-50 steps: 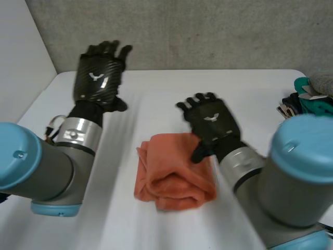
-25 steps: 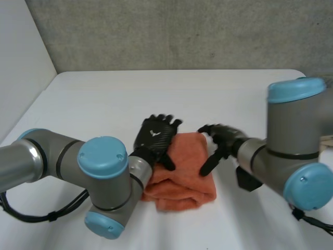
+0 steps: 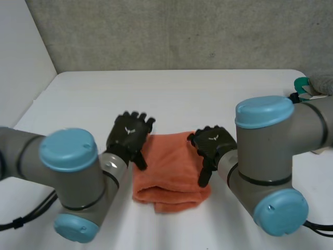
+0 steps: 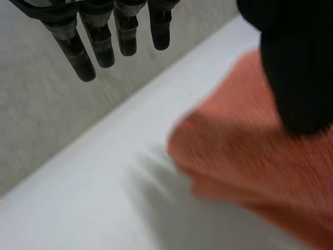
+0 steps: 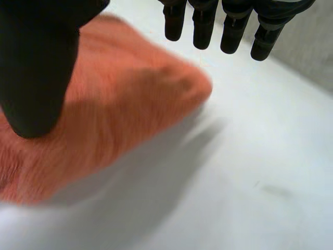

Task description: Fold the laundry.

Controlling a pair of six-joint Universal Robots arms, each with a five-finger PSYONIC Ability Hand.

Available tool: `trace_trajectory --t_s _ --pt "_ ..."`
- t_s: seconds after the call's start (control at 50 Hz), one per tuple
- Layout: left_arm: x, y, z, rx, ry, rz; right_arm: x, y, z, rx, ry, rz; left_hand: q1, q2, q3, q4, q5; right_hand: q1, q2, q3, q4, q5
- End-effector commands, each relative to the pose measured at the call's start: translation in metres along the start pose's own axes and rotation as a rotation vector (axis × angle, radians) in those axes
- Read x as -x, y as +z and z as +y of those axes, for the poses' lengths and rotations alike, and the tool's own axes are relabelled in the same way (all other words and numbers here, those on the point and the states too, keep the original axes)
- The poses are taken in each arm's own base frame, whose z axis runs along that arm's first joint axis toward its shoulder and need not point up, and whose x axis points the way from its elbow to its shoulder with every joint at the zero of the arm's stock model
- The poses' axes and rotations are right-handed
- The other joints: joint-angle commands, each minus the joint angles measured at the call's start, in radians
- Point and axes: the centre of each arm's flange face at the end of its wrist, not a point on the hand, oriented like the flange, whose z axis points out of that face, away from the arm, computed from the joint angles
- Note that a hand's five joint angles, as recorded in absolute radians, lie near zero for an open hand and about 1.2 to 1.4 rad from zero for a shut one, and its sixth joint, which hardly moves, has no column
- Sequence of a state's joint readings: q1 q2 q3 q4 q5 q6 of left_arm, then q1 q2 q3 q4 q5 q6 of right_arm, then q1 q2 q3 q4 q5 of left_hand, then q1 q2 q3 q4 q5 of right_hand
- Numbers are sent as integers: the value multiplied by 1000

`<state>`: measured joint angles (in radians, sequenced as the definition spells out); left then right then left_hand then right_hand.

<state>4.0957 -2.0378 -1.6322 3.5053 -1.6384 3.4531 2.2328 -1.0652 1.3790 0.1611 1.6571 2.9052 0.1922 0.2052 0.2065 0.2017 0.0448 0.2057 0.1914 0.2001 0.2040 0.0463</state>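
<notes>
White desk [image 3: 208,94], smooth and matt, runs to a grey speckled wall [image 3: 182,31] beyond both sets of fingertips. A plain white side panel [image 3: 21,62] stands outside the left arm, and a teal item [image 3: 301,84] sits at the desk's edge outside the right arm, too cropped to identify. The orange towel [image 3: 171,166] lies on the desk between the two hands. The left hand [image 3: 128,136] is at the towel's left edge, back up, fingers straight, holding nothing. The right hand [image 3: 210,145] is at the far right corner, likewise open, its thumb hanging over the cloth. Half a second ago the left hand lay across the towel's far left corner; it now sits off to the side, mostly over bare desk. The right hand, then side-on with drooping fingers, now shows its back. The towel has shifted a little to the left. It is a thick, rough rectangle with rounded corners, a fuzzy terry nap and a doubled, lumpy near edge. In the left wrist view the fingers [image 4: 99,41] are blunt black rods pointing toward the wall, with the thumb above the towel [image 4: 244,156]; contact cannot be told. In the right wrist view the fingers [image 5: 231,26] hang over bare desk just past the towel [image 5: 119,109].
</notes>
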Motion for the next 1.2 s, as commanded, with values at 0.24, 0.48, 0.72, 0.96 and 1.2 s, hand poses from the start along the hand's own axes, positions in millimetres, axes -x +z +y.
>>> trace_trajectory --t_s 0.24,0.48,0.72,0.96,1.2 --pt "51 -28 -117 -460 49 317 61 -66 34 -192 -304 -28 -18 -31 -32 -27 -45 -31 -17 -26 -29 -46" --pt "21 -58 -116 -438 47 687 92 -37 72 -273 -315 1 -18 -31 -32 -27 -45 -31 -17 -26 -29 -46" --pt "8 -57 -106 -423 57 666 91 -3 68 -366 -322 66 -18 -31 -32 -27 -45 -31 -17 -26 -29 -46" --pt "7 -55 -101 -408 67 647 82 30 65 -383 -304 77 -18 -31 -32 -27 -45 317 331 322 318 302" --pt "24 -51 -122 -467 90 584 24 39 -20 -644 -162 78 -18 -31 -32 -27 -45 1191 1205 1196 1192 1175"
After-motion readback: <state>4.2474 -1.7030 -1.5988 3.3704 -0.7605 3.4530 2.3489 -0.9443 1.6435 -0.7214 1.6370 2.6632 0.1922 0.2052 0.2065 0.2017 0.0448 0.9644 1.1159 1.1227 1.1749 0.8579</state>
